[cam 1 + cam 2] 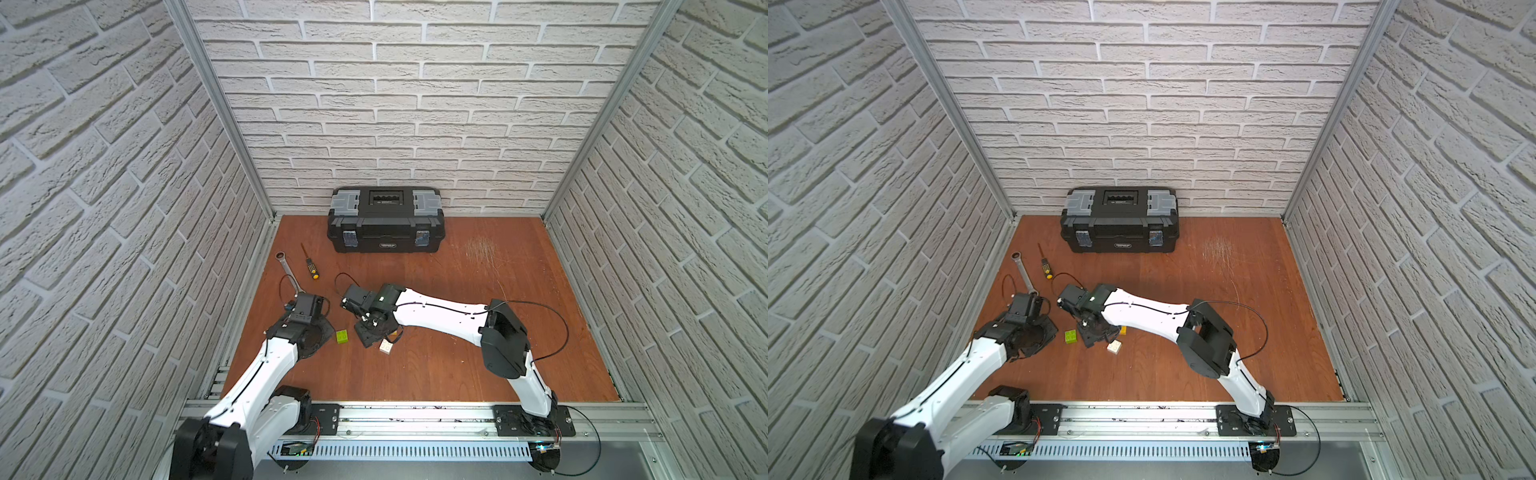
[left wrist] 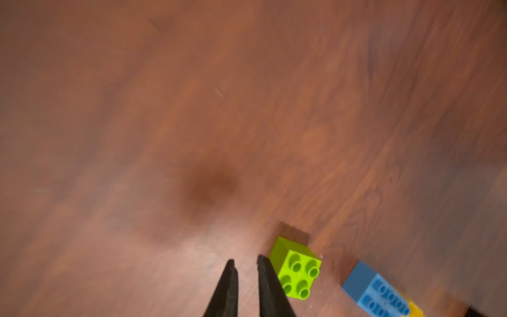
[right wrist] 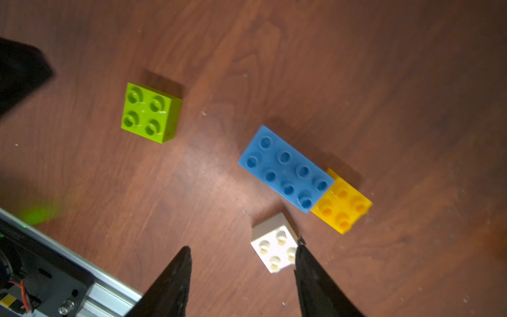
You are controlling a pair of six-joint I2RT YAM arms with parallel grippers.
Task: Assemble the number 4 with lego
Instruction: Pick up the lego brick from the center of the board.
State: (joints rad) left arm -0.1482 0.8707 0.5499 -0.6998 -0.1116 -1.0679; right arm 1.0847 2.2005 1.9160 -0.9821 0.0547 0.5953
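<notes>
White brick (image 3: 274, 243) just inside one finger, right claw (image 3: 243, 246) (jaws apart)

You are seeing the long blue studded plastic brick (image 2: 375, 292) and square yellow plastic brick (image 2: 415, 310) cropped at the left wrist view's edge.

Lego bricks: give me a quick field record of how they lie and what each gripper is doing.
green brick: loose, studs up, alone
blue brick: long, one end meeting the yellow brick
white brick: loose, beside the blue brick
number 4: not yet formed
left gripper: narrow gap, empty, next to the green brick
right gripper: open, one finger at the white brick
</notes>
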